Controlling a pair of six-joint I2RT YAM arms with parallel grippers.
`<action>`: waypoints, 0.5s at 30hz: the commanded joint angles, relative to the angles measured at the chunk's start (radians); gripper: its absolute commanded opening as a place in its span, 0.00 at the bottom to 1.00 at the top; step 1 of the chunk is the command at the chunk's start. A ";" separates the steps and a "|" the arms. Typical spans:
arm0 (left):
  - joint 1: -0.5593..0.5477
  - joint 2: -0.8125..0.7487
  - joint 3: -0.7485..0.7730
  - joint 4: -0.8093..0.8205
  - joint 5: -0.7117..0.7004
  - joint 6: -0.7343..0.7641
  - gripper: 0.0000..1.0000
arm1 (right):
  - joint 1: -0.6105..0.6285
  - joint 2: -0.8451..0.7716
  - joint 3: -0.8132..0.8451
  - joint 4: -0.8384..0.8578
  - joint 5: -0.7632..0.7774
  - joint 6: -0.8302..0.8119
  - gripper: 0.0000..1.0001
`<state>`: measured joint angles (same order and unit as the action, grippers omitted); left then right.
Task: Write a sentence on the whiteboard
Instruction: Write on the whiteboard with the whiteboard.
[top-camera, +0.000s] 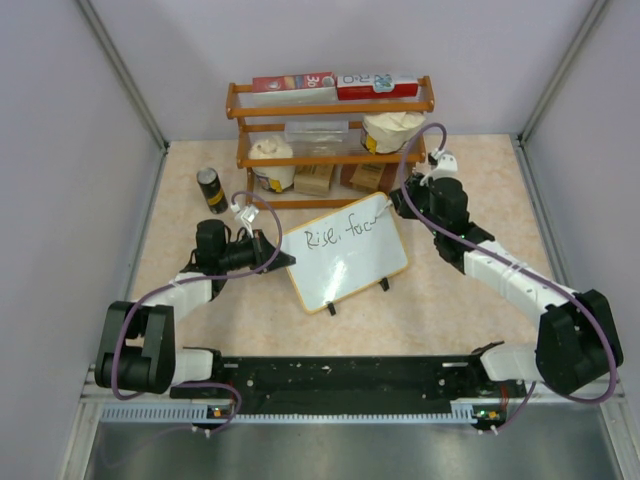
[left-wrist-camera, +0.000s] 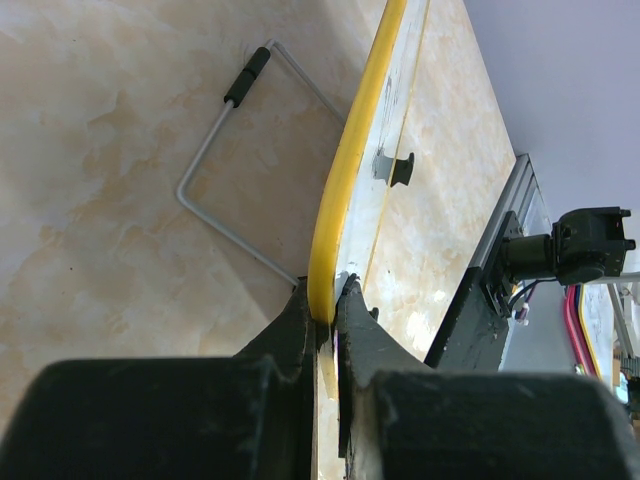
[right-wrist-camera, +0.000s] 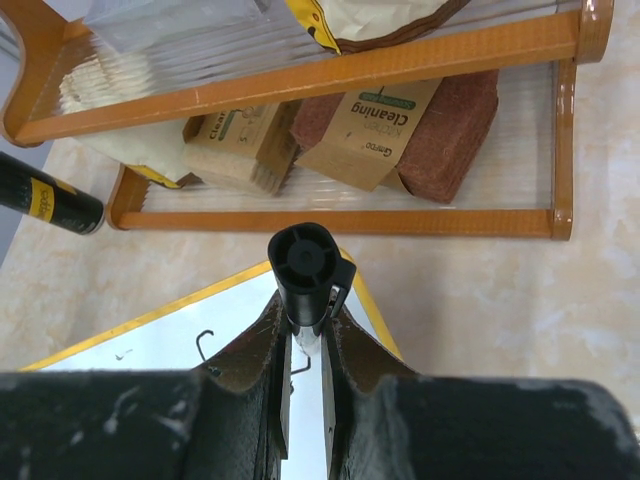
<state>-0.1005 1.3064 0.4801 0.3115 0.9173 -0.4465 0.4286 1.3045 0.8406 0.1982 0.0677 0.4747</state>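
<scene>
The whiteboard stands tilted on its two black feet in the middle of the table, its frame showing yellow. The sentence in black script reads "Rise, fac" along the board's upper part. My left gripper is shut on the board's left edge; in the left wrist view the fingers pinch the yellow frame. My right gripper is at the board's top right corner, shut on a black marker. The marker's tip sticks out of the jaws, over the white surface.
A wooden rack stands just behind the board with boxes, bags and cleaning pads. A black can stands left of the rack. The board's wire stand rests on the table behind it. Walls enclose both sides.
</scene>
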 joint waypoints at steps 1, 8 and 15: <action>0.002 0.007 -0.029 -0.040 -0.196 0.135 0.00 | -0.013 0.006 0.061 0.029 0.021 -0.002 0.00; 0.002 0.008 -0.028 -0.040 -0.196 0.135 0.00 | -0.013 0.024 0.061 0.024 -0.017 0.004 0.00; 0.002 0.008 -0.028 -0.040 -0.196 0.135 0.00 | -0.013 0.030 0.029 0.035 -0.054 0.018 0.00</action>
<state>-0.1005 1.3064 0.4801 0.3111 0.9173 -0.4465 0.4267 1.3186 0.8539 0.1947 0.0418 0.4774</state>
